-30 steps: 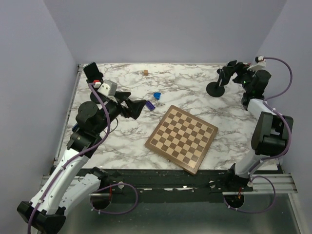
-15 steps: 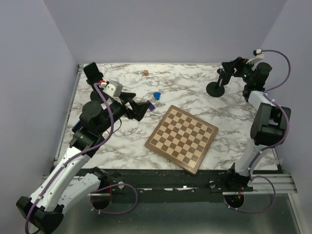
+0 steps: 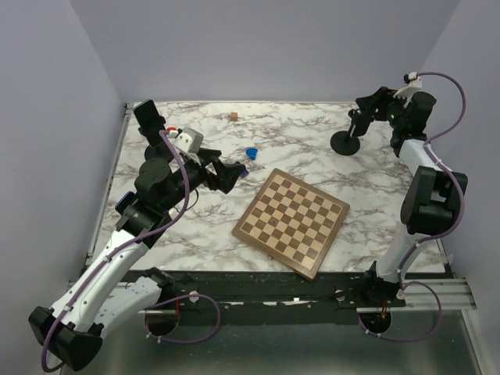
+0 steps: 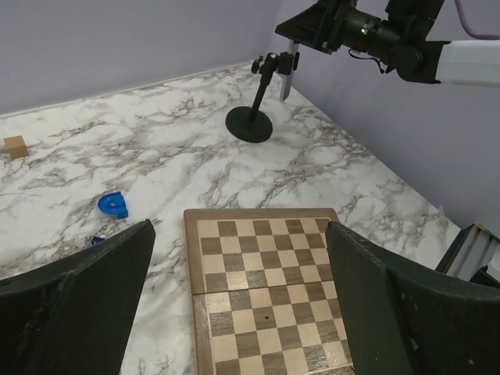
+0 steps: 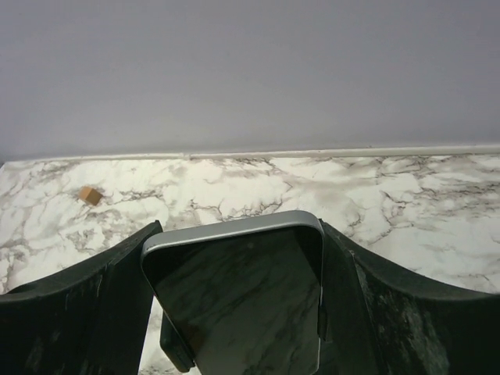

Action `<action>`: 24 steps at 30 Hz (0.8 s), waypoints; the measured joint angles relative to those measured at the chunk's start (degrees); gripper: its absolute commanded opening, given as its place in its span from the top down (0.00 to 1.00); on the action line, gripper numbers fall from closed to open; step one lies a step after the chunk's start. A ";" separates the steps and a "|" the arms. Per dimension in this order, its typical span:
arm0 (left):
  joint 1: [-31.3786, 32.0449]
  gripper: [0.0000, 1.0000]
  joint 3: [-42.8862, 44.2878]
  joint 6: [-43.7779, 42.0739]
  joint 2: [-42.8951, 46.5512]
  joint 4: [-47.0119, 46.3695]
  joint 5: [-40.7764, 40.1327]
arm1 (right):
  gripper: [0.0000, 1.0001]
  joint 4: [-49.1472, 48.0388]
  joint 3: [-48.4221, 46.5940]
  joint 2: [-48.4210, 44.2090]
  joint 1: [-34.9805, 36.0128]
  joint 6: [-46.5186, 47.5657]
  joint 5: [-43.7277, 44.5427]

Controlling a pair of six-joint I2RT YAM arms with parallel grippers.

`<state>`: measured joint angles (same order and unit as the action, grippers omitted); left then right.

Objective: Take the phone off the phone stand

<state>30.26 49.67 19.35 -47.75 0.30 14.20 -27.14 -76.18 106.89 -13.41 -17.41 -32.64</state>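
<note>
My right jaws are clenched on the phone (image 5: 234, 301), pressing both long sides. The phone's long axis is roughly upright, screen toward my right wrist camera. It's at the head of the stand (image 4: 251, 123), far right corner of the surface (image 3: 203, 226). Can't tell if it still sits in it. My left jaws are spread wide, holding nothing, beside the chessboard (image 4: 269, 281).

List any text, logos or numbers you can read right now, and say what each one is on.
No readable text in any view.
The phone has a dark screen; no logo shows.
The chessboard has plain squares, with no letters or numbers on its border.
The stand, blue piece and wooden block show no markings.
</note>
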 measured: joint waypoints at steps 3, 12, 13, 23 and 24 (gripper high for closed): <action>0.44 0.02 0.00 0.02 -0.61 0.00 0.00 | 0.83 8.63 -3.45 -0.70 1.99 0.52 6.51; 2.14 0.04 0.00 -0.33 -3.56 0.50 -0.17 | 0.99 25.09 -2.95 -8.15 7.13 -1.20 25.92; 2.69 0.04 0.00 -0.74 -4.04 0.72 -0.33 | 0.99 26.58 -2.91 -8.83 7.65 -1.57 27.76; 6.71 0.01 1.84 0.83 -15.93 1.77 2.05 | 0.99 36.37 -1.31 -14.16 9.70 -0.96 33.44; 7.02 0.02 2.54 2.40 -18.51 1.14 3.39 | 0.99 37.18 -1.70 -14.16 9.70 -0.52 33.20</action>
<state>37.28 52.21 21.76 -66.26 1.43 17.58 10.04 -77.89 92.73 -3.70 -17.93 0.56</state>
